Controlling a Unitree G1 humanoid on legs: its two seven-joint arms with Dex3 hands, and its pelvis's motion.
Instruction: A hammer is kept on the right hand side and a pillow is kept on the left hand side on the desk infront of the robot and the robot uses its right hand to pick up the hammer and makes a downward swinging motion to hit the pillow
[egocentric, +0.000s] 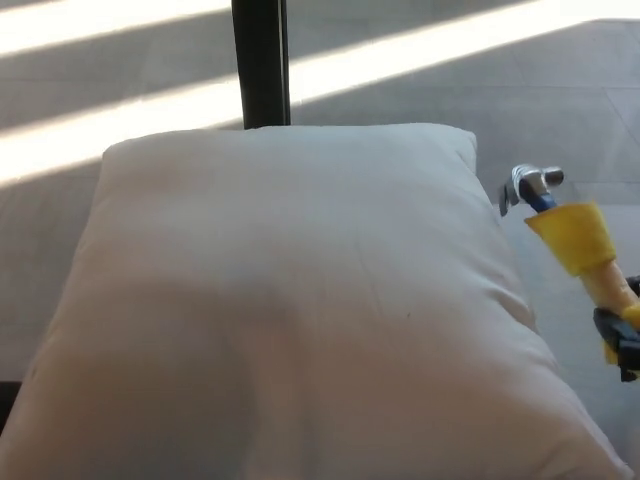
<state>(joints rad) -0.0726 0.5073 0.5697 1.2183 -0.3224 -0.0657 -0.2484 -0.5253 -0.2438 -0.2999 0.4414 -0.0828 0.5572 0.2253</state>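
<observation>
A large white pillow (290, 310) fills most of the head view, lying on the desk. At its right edge the hammer (565, 235) is raised off the desk: metal head up, yellow sleeve below it, pale wooden handle running down to the right. My right hand (625, 340) shows only as a black sliver at the right picture edge, wrapped round the handle's lower end. The hammer head sits beside the pillow's far right corner, apart from it. My left hand is out of the picture.
The desk surface (600, 200) shows to the right of the pillow. A black vertical post (260, 60) stands behind the pillow. Grey floor with bright sunlight stripes lies beyond.
</observation>
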